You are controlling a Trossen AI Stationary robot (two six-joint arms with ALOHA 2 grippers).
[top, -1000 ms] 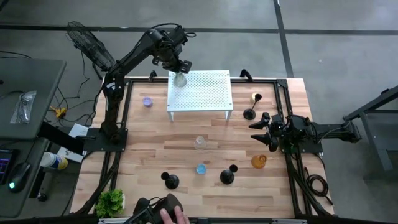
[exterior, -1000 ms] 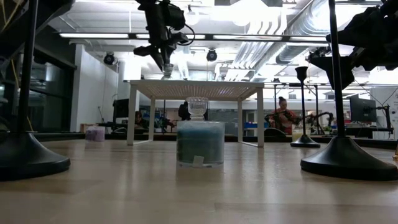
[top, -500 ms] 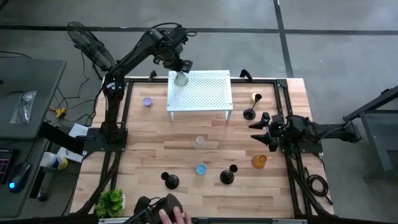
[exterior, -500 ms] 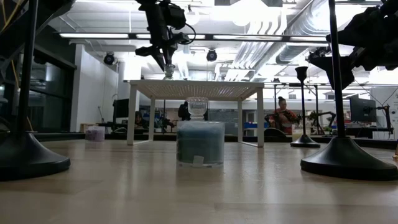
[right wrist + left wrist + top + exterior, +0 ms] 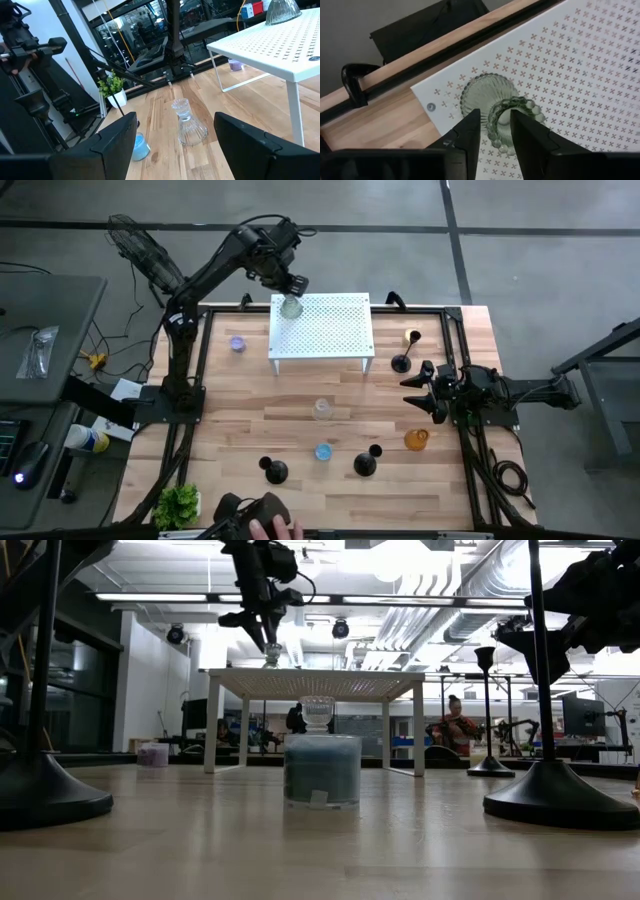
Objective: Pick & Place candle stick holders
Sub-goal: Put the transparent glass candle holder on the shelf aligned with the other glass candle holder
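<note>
The greenish glass cup (image 5: 496, 116) stands on the white stand (image 5: 330, 330) at its far left corner. The left gripper (image 5: 495, 132) straddles the cup's beaded rim, fingers slightly apart. This looks like the release step; next it should lift straight up. Only the left wrist view shows that gap. The right gripper (image 5: 412, 391) waits open, right of the stand.

A glass holder (image 5: 290, 308) stands on the stand's (image 5: 330, 330) far-left corner, cups scattered before it.
</note>
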